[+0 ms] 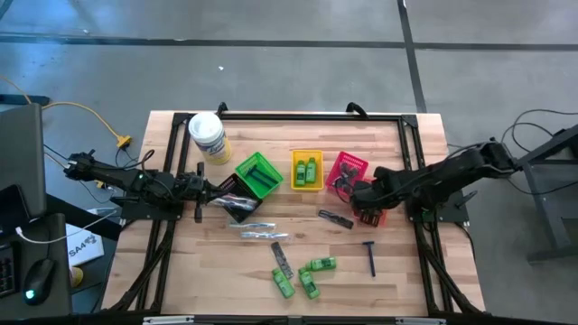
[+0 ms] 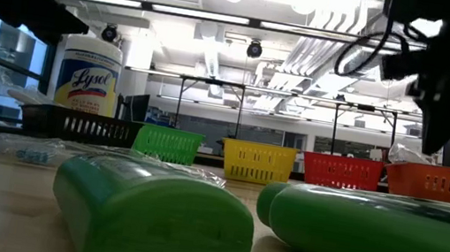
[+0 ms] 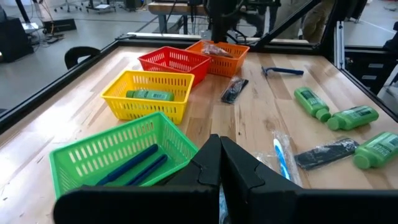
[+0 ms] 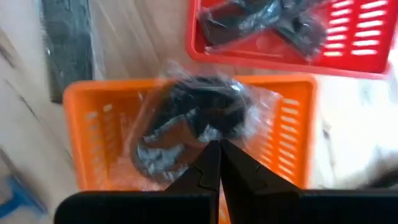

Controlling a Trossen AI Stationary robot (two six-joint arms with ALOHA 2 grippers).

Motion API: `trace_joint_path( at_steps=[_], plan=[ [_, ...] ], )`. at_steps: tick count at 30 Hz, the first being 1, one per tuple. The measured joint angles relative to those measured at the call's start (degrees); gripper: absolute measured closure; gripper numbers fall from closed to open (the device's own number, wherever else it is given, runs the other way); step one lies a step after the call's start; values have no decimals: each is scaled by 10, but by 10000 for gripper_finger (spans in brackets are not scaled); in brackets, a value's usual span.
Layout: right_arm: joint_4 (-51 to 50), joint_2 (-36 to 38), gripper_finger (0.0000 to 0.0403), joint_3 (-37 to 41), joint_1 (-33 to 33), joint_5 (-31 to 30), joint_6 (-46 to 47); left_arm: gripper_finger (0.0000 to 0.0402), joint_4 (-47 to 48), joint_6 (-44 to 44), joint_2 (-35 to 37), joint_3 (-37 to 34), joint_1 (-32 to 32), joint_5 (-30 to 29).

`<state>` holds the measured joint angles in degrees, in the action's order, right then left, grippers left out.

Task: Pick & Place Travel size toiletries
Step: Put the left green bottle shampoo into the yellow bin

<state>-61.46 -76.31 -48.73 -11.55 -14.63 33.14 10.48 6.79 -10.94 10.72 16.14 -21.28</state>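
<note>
Loose travel size toiletries lie on the near half of the table: green mini bottles (image 1: 321,264) (image 1: 284,284), a blue-handled razor (image 1: 369,255), dark combs (image 1: 335,218) (image 1: 282,260) and clear-wrapped sticks (image 1: 251,224). A dark packet in clear wrap (image 4: 193,118) lies in the orange basket (image 4: 84,134). My right gripper (image 4: 219,155) hangs shut above that basket, pointing steeply down, with nothing between its fingers. My left gripper (image 3: 219,149) waits shut and about level at the table's left, by the black basket (image 1: 239,206).
A row of small baskets crosses the table's middle: green (image 1: 259,174) with blue-handled items, yellow (image 1: 307,169) with green bottles, red (image 1: 348,171) with dark items. A white tub with a yellow label (image 1: 208,137) stands at the far left. A black frame rims the table.
</note>
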Motion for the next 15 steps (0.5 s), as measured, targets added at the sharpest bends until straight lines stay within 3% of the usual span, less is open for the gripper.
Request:
trace_joint_path(
  at_steps=[5,15],
  plan=[
    [103,0,401,48,18,21,-29,401,0,0,0,0,0,-1],
    [136,0,401,112,39,89,-31,402,0,8,0,0,0,-3]
  ],
)
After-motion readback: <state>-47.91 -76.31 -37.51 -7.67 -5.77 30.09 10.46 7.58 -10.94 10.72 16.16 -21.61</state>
